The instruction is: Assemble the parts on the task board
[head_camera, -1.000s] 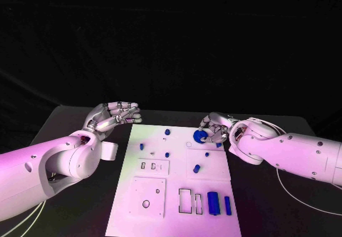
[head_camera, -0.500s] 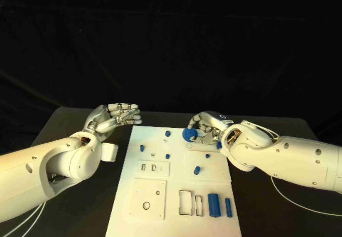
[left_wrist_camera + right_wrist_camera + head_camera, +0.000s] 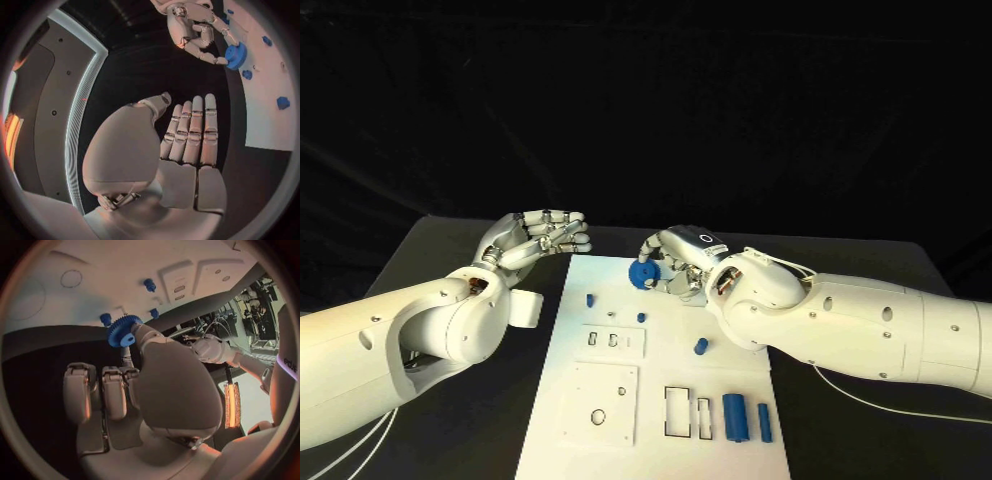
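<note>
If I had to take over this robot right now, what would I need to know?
Right hand holds a blue gear over the far end of the task board.
Left hand is empty, fingers curled, beside the board's far left corner.
Two long blue parts sit at the near right; small blue pegs stand mid-board.
Done: gear picked up.
Left: seat the gear; several cut-outs look unfilled.
</note>
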